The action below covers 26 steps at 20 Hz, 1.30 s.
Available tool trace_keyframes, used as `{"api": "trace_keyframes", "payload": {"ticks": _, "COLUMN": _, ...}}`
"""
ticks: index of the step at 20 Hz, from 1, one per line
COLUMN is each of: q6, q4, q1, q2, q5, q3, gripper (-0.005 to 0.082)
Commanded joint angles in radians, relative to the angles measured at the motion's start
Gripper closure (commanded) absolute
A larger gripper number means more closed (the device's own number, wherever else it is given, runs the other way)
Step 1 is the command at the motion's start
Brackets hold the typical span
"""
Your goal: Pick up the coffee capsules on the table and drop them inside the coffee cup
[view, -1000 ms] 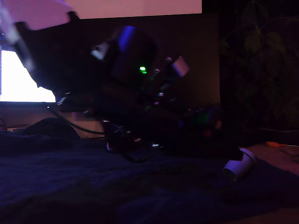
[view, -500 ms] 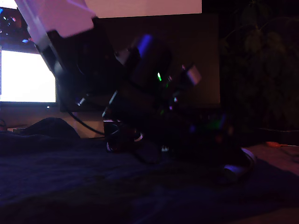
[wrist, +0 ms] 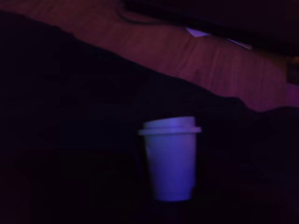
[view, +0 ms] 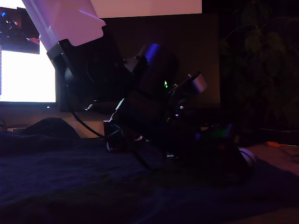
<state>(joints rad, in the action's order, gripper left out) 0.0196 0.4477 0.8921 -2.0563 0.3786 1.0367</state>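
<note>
Pale cup on dark cloth; gripper jaws unseen

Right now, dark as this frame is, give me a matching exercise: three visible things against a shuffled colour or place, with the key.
Things:
1. pale cup
2. screen
3. small light on the arm

Descriptions:
A. glowing white, at the exterior view's left
B. green
C. lavender-tinted, on the dark cloth

Pairs: 1-C, 2-A, 3-B.
</note>
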Motion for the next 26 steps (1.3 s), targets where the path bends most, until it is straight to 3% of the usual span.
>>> {"api": "trace_keyframes", "payload": {"ticks": 1, "q6": -0.002, "q4": 0.002, "q1": 0.008, "q2": -0.031, "q5": 0.001, "q3": 0.005, "gripper": 0.0456}}
{"api": "trace_keyframes", "payload": {"ticks": 4, "q6": -0.002, "q4": 0.010, "q1": 0.008, "q2": -0.031, "q5": 0.002, "q3": 0.005, "gripper": 0.0604}}
{"api": "trace_keyframes", "payload": {"ticks": 7, "q6": -0.002, "q4": 0.047, "q1": 0.008, "q2": -0.031, "q5": 0.004, "q3": 0.005, "gripper": 0.0664}}
{"api": "trace_keyframes", "payload": {"ticks": 12, "q6": -0.002, "q4": 0.045, "q1": 0.003, "q2": -0.019, "q5": 0.010, "q3": 0.006, "gripper": 0.0666}}
{"api": "trace_keyframes", "payload": {"ticks": 16, "q6": -0.011, "q4": 0.019, "q1": -0.010, "q2": 0.018, "q5": 0.042, "q3": 0.006, "gripper": 0.0733}}
{"api": "trace_keyframes", "payload": {"ticks": 26, "q6": -0.033, "q4": -0.150, "q1": -0.076, "q2": 0.164, "q5": 0.071, "q3": 0.002, "gripper": 0.0733}}
